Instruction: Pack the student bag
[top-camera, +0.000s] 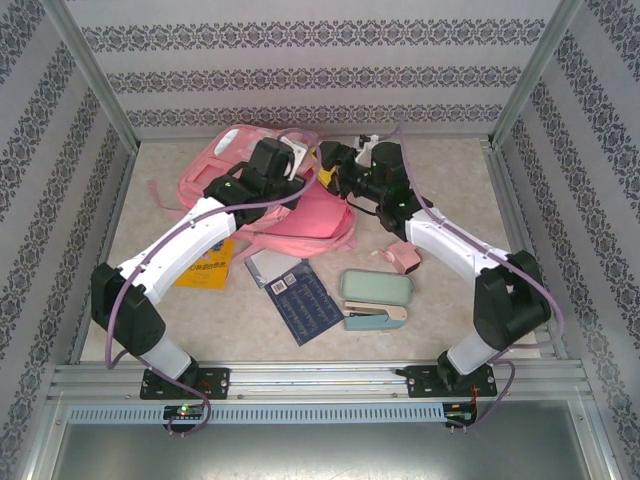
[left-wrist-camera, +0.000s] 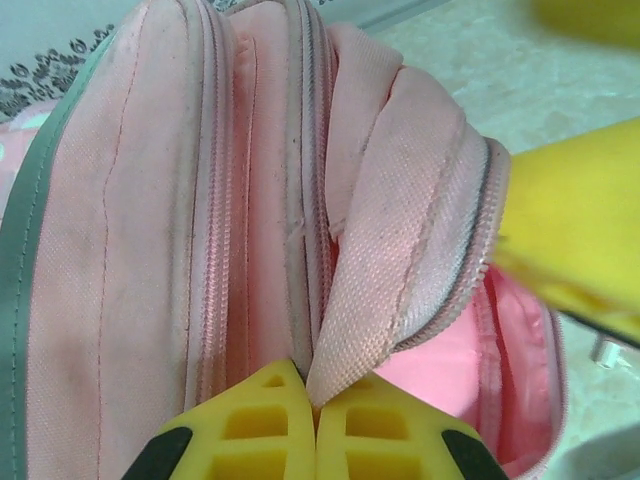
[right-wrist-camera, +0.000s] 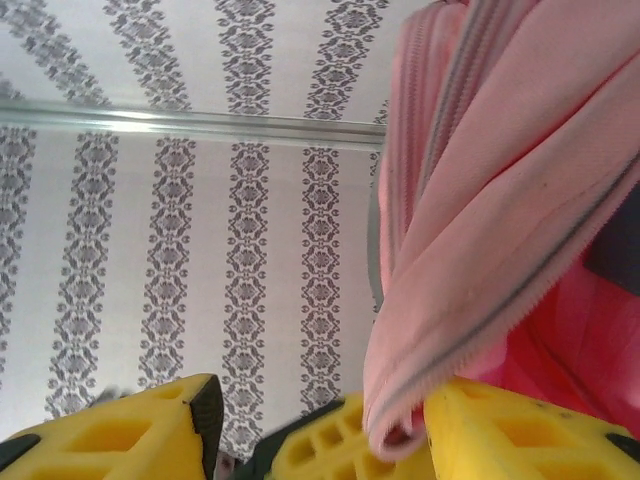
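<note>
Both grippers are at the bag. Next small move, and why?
Probably open the right gripper slightly further: right gripper is still opening while left gripper pinches an edge of the student bag, and its opening shows just a narrow gap of pink lining.

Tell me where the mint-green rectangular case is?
In the top view, the mint-green rectangular case lies right of centre, just beyond the teal-and-peach stapler and right of the dark blue booklet.

Bright, even light is cast from above; shadows are kept soft. The student bag (left-wrist-camera: 130, 260) is rendered sharp, a yellow shape (left-wrist-camera: 575, 230) blurred.
</note>
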